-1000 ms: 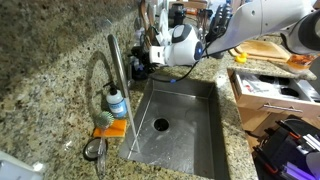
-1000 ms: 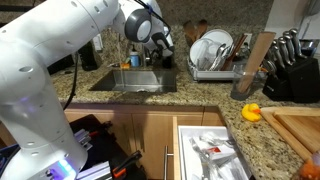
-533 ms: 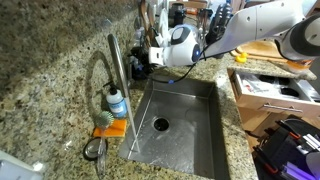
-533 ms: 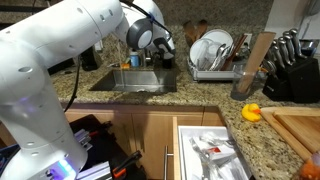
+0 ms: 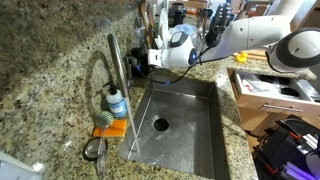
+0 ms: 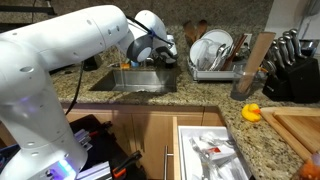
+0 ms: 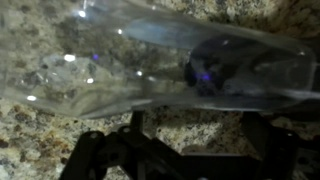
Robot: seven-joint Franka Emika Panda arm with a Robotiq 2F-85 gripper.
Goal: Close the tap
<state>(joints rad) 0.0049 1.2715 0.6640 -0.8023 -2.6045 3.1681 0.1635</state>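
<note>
Tap point(image 5: 113, 62) of brushed silver metal stands on the speckled granite counter point(image 5: 50, 50) beside the long edge of the sink point(image 5: 190, 125), a rectangular matte steel basin. Its thin straight stem rises upright and its arched shadow curves next to it. At its foot sit a small white bottle point(image 5: 117, 103) with a blue label and an orange sponge point(image 5: 110, 129).

The pincer point(image 5: 148, 60), on a smooth white arm, hovers over the counter by the sink's far end. In the wrist view its dark fingers point(image 7: 132, 130) are spread, with mottled granite showing between them. A blurred, glossy clear shape point(image 7: 150, 60) lies across the top of that view.

In an exterior view a wire dish rack point(image 6: 215, 55) holds round white plates.
</note>
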